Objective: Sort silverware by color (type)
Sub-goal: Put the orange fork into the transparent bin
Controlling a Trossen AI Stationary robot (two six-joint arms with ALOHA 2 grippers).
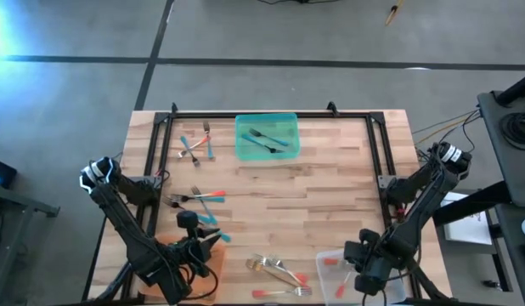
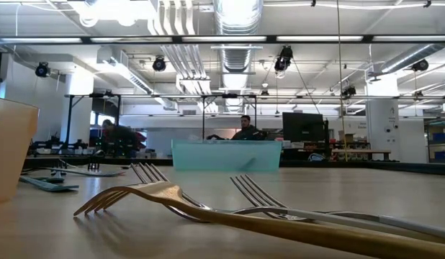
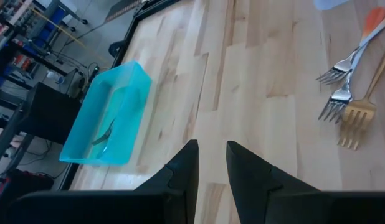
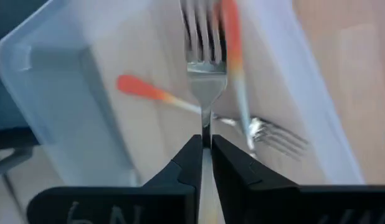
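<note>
My right gripper (image 4: 205, 142) hangs over the clear tray (image 4: 52, 81) at the table's near right and is shut on a fork (image 4: 205, 68). Two red-handled forks (image 4: 142, 90) lie in that tray. My left gripper (image 3: 211, 149) is open with nothing between its fingers, near the orange tray (image 1: 171, 246) at the near left. Loose silverware lies flat on the wood: a group at the far left (image 1: 195, 144), another group (image 1: 199, 200), and a gold fork among red-handled ones. The teal tray (image 1: 267, 136) holds teal-handled forks. My right gripper pinches the fork's slim neck (image 4: 205, 121), just behind the tines, between its two fingertips. The fingers lie along the fork, and the tines point away from them toward the tray's floor. Part of the handle shows between the fingers. I cannot tell whether the tines touch the tray.
A black frame (image 1: 245, 115) runs around the far and side edges of the table. A red-handled fork (image 1: 279, 293) lies by the near edge. In the low view a gold fork (image 2: 172, 196) lies in front and the orange tray (image 2: 10, 151) stands at the left. Forks lie on the wood between the orange and clear trays.
</note>
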